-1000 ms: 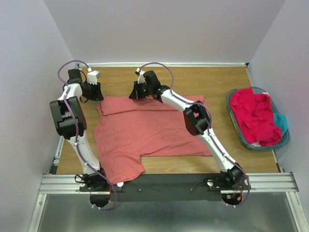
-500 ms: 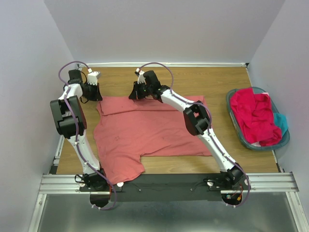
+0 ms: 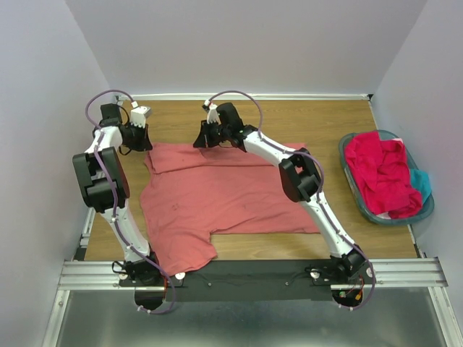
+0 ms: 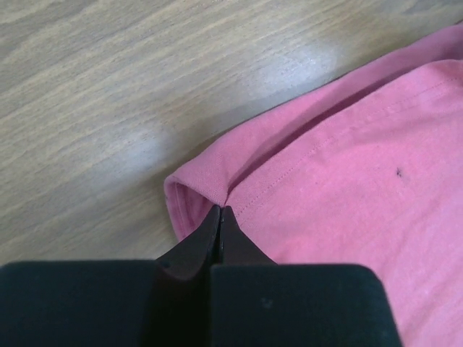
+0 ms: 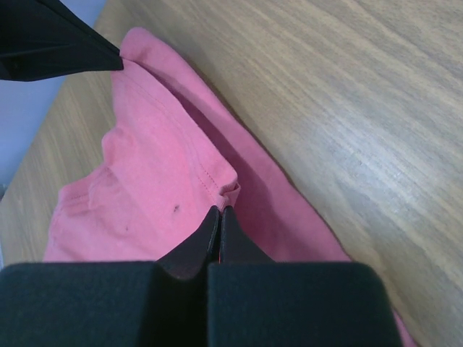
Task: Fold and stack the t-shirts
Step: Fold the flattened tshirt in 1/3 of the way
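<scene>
Now logged: my left fingers point(image 4: 194, 247) have just pinched shut on the far-left corner of the salmon-pink t-shirt point(image 3: 217, 195); my right fingers point(image 5: 194, 247) stay clamped on its far hem. Shirt lies spread on the bench point(image 3: 318, 123); I judge the fold ready.

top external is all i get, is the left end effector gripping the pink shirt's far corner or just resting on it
Observer: The left wrist view shows the left end effector shut on the salmon-pink t-shirt, pinching its folded corner edge.
Operator: and the right one
Observer: The right wrist view shows the right end effector shut too, with a small pucker of hem at its tips.
Operator: corner off the table
Observer: No, the doubled-over corner looks to rest on the wooden table.
</scene>
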`<state>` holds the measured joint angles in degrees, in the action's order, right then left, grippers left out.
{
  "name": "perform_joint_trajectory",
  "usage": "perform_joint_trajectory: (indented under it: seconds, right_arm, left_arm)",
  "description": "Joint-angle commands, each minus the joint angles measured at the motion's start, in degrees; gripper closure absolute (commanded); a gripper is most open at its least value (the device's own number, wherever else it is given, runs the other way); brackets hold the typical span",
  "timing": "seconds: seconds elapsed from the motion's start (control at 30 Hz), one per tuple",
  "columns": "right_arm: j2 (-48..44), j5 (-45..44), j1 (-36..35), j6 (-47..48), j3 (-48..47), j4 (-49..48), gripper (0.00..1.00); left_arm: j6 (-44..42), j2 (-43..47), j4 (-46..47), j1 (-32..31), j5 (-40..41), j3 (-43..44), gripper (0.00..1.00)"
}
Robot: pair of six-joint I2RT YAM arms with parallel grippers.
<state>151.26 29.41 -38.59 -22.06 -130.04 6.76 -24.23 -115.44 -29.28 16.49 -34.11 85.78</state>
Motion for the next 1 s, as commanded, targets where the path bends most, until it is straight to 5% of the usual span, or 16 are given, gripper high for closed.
perform_joint_trajectory:
  seconds: [0.0,0.17,0.33,0.97]
  right_arm:
    - [-4.4,2.1,-0.6,1.6,2.9,-1.1,0.99]
    - [-6.0,2.6,-0.6,2.5,5.6,-1.0,0.99]
    - [-5.7,2.4,-0.7,2.8,6.3,-1.0,0.99]
    - [-4.7,2.3,-0.6,3.2,5.8,-1.0,0.99]
  left_arm:
    - [-3.2,4.3,-0.5,0.6,-1.0,-2.3,1.0]
    - [-4.2,5.7,-0.8,0.7,0.5,-4.0,0.99]
    - [-3.0,4.5,0.1,0.7,0.1,-3.3,0.78]
    - [-0.3,-1.3,-0.6,0.8,-3.8,2.4,0.75]
